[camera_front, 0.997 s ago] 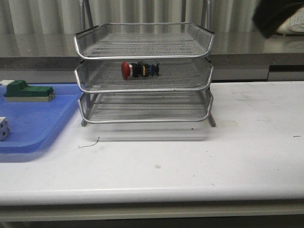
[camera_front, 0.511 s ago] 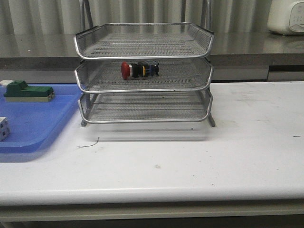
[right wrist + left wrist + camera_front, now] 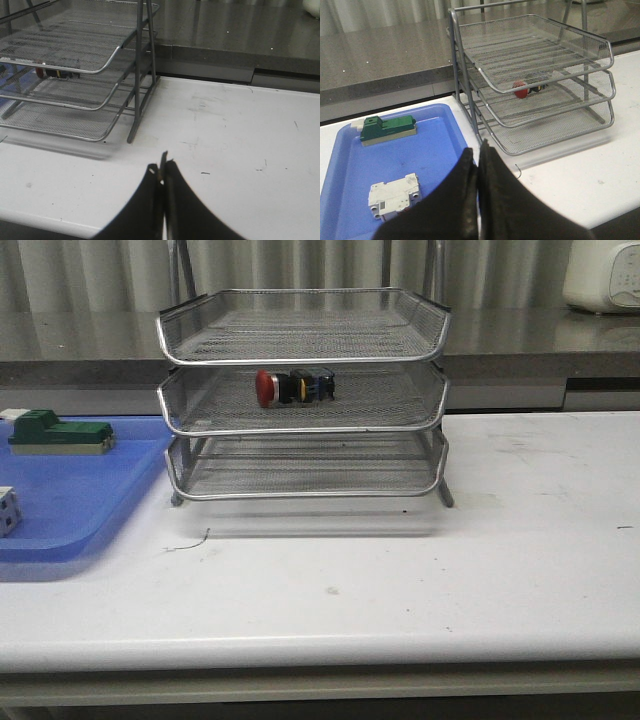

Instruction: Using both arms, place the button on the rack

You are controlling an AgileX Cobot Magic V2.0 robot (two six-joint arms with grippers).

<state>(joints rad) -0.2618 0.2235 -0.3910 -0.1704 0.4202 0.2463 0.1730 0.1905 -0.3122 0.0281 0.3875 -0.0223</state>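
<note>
The button (image 3: 293,386) lies on its side on the middle tier of the silver wire-mesh rack (image 3: 300,428), red head to the left. It also shows in the left wrist view (image 3: 526,90) and in the right wrist view (image 3: 54,73). My left gripper (image 3: 478,152) is shut and empty, held above the front edge of the blue tray, well away from the rack (image 3: 535,85). My right gripper (image 3: 162,171) is shut and empty over bare white table, to the right of the rack (image 3: 75,80). Neither arm shows in the front view.
A flat blue tray (image 3: 70,510) lies left of the rack and holds a green rectangular block (image 3: 60,433) and a small white part (image 3: 7,510). In the left wrist view the tray (image 3: 435,145) holds the green block (image 3: 387,128) and white part (image 3: 394,193). A white appliance (image 3: 605,275) stands back right.
One second ago a black arm showed at the top right of the front view; it has gone out of view. The button and the rack have not moved.
</note>
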